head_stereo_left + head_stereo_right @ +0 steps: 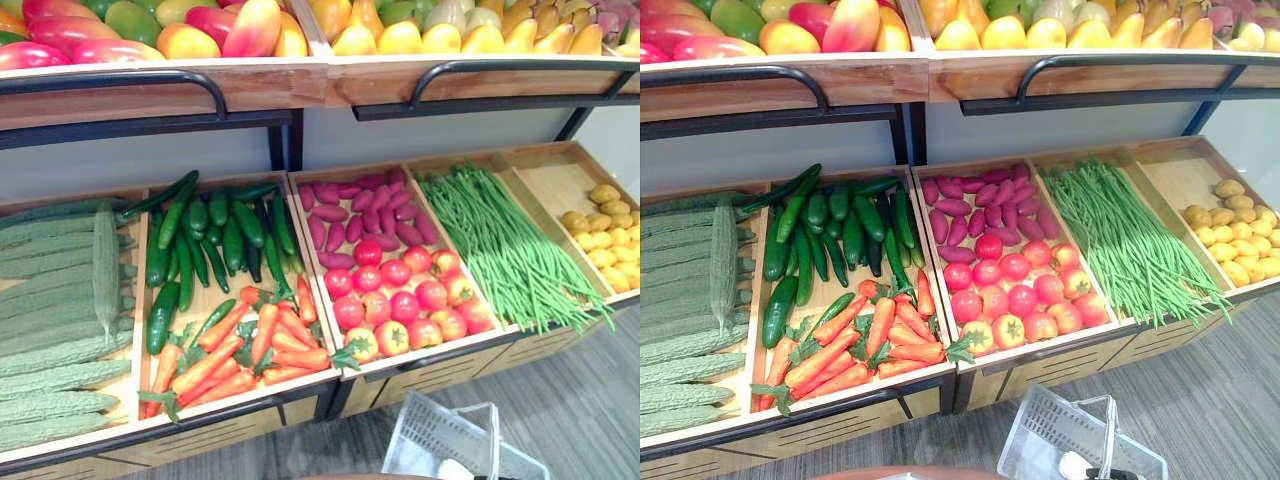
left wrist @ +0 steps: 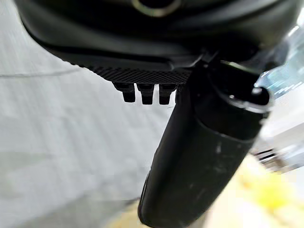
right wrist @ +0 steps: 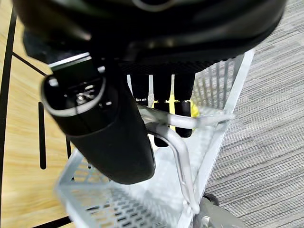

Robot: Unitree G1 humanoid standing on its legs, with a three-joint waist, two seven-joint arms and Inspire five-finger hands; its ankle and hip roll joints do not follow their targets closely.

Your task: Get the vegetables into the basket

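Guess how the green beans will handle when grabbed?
Probably floppy: the green beans are long thin strands, likely to droop from a grip. They lie in a loose heap overhanging the crate's front edge, so several may drag out together.

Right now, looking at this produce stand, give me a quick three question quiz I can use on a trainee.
1. True or false: the carrots share a crate with the cucumbers.
2. Which lies directly right of the tomatoes? A) green beans B) mangoes C) bitter gourds
3. Fill in: the right hand has its fingers curled round the ___ of the white basket.

Key: 1 true: carrots at the crate's near end, cucumbers at its far end. 2 A: the beans fill the next crate. 3 handle: it runs under the fingers in the right wrist view. The left hand shows in its own wrist view.
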